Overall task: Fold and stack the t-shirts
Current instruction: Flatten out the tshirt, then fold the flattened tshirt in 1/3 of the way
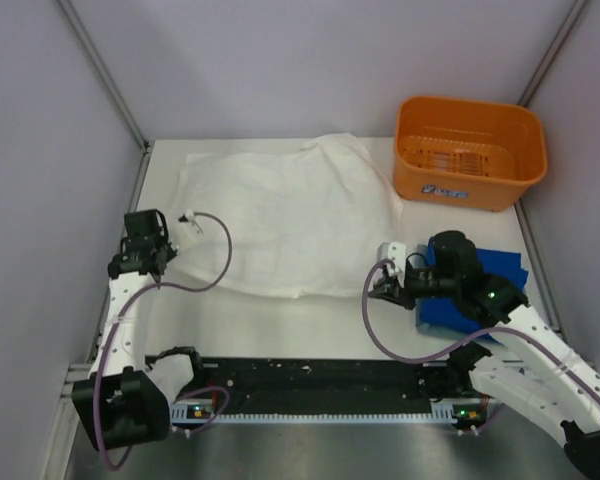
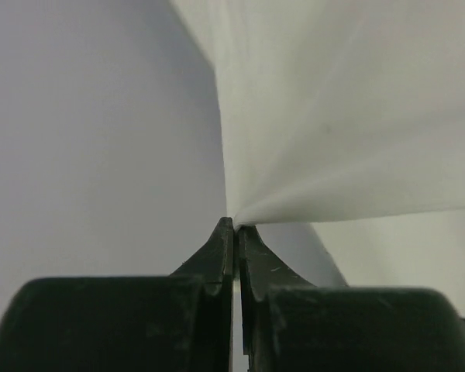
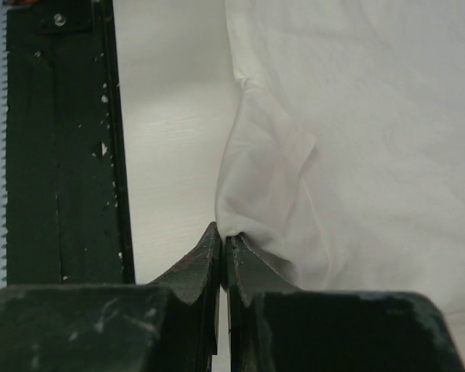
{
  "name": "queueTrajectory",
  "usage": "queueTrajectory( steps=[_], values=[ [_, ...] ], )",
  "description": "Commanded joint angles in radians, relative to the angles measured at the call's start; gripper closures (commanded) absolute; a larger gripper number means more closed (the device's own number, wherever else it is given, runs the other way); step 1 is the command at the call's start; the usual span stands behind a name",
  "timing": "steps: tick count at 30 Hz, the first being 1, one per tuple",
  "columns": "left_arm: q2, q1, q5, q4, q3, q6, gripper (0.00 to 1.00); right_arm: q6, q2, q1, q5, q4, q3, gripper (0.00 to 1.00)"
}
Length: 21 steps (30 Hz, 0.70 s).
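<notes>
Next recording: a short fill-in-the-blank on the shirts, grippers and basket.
1. The left gripper is ____ on the white shirt.
2. The right gripper pinches the ____ shirt.
3. The ____ arm partly hides the blue shirt.
4. The basket is coloured ____.
Missing: shut; white; right; orange.

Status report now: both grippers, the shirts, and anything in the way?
Left gripper shut on white t-shirt edge. Right gripper shut on its opposite edge. Blue t-shirt folded beside right arm. Orange basket far right, not in the way.
</notes>
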Motion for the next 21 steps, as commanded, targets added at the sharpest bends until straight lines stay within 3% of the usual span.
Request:
queueTrajectory(
  steps=[1,5,10,16,21],
  values=[
    [-0.049,0.010,-0.037,-0.070,-0.203,0.054,1.00,-0.019,-0.014,0.064,-0.045,0.009,-0.085,1.00],
    [-0.074,0.016,-0.082,-0.102,-0.289,0.070,1.00,-0.119,0.022,0.095,0.027,-0.096,-0.096,1.00],
    [-0.083,0.025,-0.090,-0.089,-0.288,0.072,1.00,-0.159,0.103,0.123,0.080,-0.110,-0.075,1.00],
    [-0.019,0.025,-0.041,0.042,-0.208,0.022,1.00,-0.116,0.163,0.120,0.453,0.148,-0.078,1.00],
    [0.095,0.025,-0.004,0.082,-0.137,-0.035,1.00,-0.087,0.195,0.054,0.505,0.462,-0.167,1.00]
  ],
)
